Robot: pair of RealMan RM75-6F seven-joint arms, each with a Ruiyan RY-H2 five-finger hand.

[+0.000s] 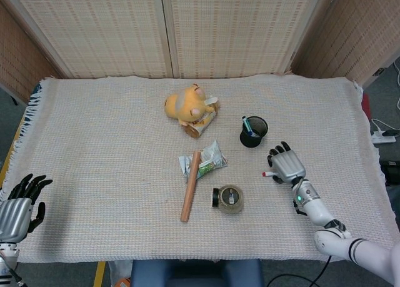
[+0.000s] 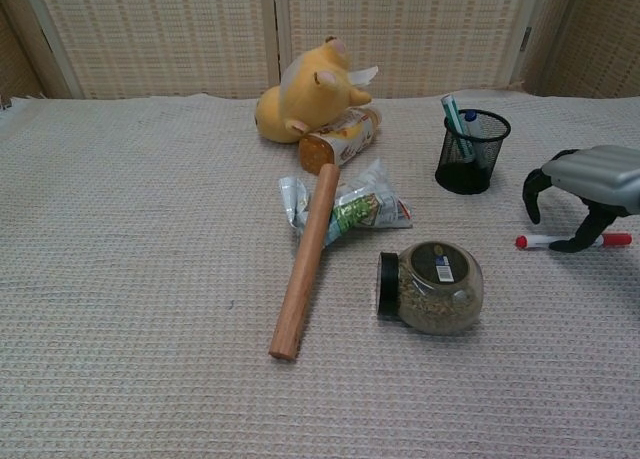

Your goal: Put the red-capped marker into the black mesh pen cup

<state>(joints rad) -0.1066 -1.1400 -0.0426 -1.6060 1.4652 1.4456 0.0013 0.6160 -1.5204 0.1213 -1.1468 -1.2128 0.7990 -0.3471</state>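
Note:
The red-capped marker (image 2: 545, 241) lies flat on the cloth at the right, its white barrel running left to right; in the head view only its red tip (image 1: 266, 173) and a short stretch of the barrel show. My right hand (image 2: 588, 177) arches over it with fingers spread and curved down, and the thumb (image 2: 578, 242) touches or nearly touches the barrel. From the head view the right hand (image 1: 287, 165) covers most of the marker. The black mesh pen cup (image 2: 471, 151) stands upright behind and left of that hand, with pens in it. My left hand (image 1: 19, 207) is held open above the table's near left corner.
A glass jar (image 2: 432, 286) lies on its side left of the marker. A wooden rolling pin (image 2: 306, 258) lies across a snack packet (image 2: 358, 207). A yellow plush toy (image 2: 305, 101) and a bottle (image 2: 340, 137) sit behind them.

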